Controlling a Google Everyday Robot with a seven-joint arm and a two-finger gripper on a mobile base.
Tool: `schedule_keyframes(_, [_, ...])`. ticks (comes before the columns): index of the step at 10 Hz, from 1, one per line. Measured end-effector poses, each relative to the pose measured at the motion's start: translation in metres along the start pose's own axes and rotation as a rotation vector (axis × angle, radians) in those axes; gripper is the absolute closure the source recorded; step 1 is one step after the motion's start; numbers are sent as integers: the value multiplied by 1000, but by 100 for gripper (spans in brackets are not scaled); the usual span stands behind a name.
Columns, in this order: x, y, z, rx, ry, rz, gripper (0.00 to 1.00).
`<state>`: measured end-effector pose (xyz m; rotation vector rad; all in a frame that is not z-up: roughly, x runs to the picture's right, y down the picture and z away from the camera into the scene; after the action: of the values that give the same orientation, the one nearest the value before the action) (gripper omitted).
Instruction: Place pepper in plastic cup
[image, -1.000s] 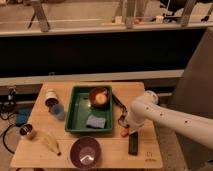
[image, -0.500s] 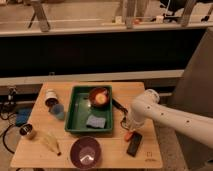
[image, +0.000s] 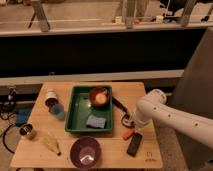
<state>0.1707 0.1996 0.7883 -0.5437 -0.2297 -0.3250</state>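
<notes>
Orange-red pepper (image: 128, 134) is lying on the wooden table (image: 40, 155), lower right of centre. It is sitting just outside the lower right corner of the green tray (image: 74, 112) and just beside the upper end of the black remote (image: 134, 144).

The gripper (image: 127, 121) is hanging directly above the pepper, close to it, at the end of the white arm (image: 165, 116), which is reaching in from the right edge of the frame. Whether the gripper is touching the pepper cannot be told, but it is standing about half open.

The blue plastic cup (image: 58, 111) is standing upright left of the tray, well apart from the pepper, with the tray lying between them. A round container with a pale top (image: 50, 95) is standing just above the cup.

Inside the tray, a dark bowl (image: 99, 96) with orange contents is sitting at upper right, and a blue sponge (image: 95, 121) is lying in the lower part. A black-handled brush (image: 119, 105) is lying along the tray's right side. A purple bowl (image: 86, 151) is sitting below the tray near the table's front edge. A pale yellow object (image: 50, 142) is lying at lower left, near a small tin (image: 27, 131).
</notes>
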Motion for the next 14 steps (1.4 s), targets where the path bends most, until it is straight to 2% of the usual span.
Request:
schedule_keyframes(3, [8, 4, -6, 13, 3, 28, 49])
schedule_keyframes(6, [-8, 13, -1, -1, -10, 4, 49])
schedule_keyframes(10, [-36, 24, 8, -23, -28, -63, 49])
schedule_keyframes(14, [-48, 25, 14, -44, -30, -104, 49])
